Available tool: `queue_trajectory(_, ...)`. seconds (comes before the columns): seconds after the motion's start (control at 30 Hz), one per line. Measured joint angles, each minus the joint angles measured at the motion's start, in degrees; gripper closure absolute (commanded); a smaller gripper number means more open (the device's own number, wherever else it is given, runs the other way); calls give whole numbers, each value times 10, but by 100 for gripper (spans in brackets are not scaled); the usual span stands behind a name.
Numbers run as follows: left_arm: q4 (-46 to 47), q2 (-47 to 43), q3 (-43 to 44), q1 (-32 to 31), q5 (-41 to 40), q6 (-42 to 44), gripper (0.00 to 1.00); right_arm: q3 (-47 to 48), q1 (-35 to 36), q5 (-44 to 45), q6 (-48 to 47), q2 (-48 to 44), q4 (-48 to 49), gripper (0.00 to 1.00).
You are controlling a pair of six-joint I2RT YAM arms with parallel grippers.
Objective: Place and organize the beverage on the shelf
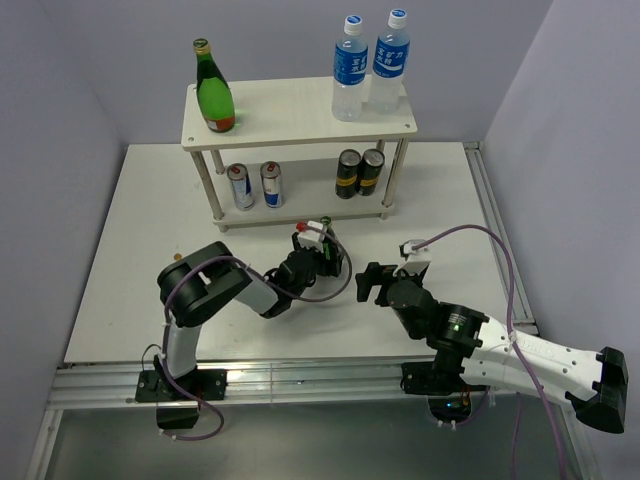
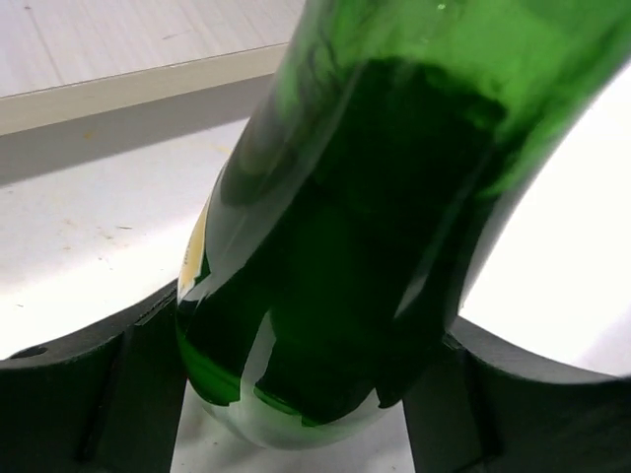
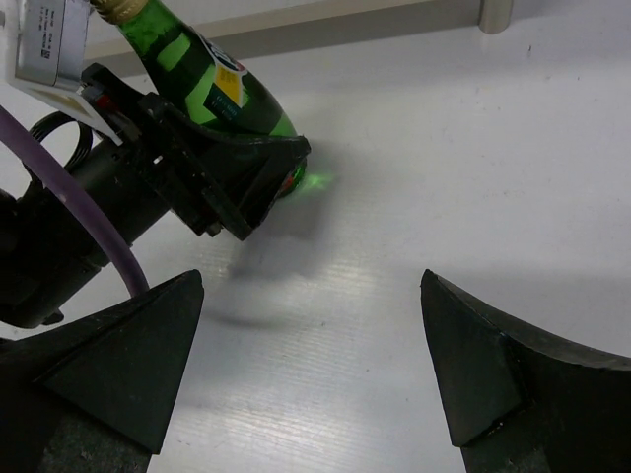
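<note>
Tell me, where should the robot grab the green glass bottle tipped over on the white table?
Around the wide lower body of the green glass bottle, coming from the side, across its length. Its thin neck points toward the pale wooden two-tier shelf, so the round body is the fattest, steadiest part to squeeze. The left pincer sits there now, one finger on each side.

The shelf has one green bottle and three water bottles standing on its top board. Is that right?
Not quite. The shelf has one green bottle on its top board, but only two water bottles, not three. They stand side by side at the right end. The top external view shows it.
</note>
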Motion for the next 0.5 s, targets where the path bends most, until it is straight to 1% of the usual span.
queue_trajectory(0.1, -24, -6, 7, -1, -18, 2, 100, 0, 0, 0, 0, 0, 0, 2)
queue_trajectory(0.17, -65, -26, 7, -2, -31, 3, 100, 0, 0, 0, 0, 0, 0, 2)
queue_trajectory(0.3, -243, -115, 20, -6, -75, 15, 100, 0, -1, 0, 0, 0, 0, 2)
queue_trajectory(0.37, -331, -161, 44, -6, -89, 26, 100, 0, -1, 0, 0, 0, 0, 2)
queue_trajectory(0.4, -381, -185, 68, -6, -96, 35, 100, 0, -1, 0, 0, 0, 1, 2)
queue_trajectory(0.5, -490, -228, 163, -6, -112, 55, 100, -9, -1, 0, -1, -1, 11, 2)
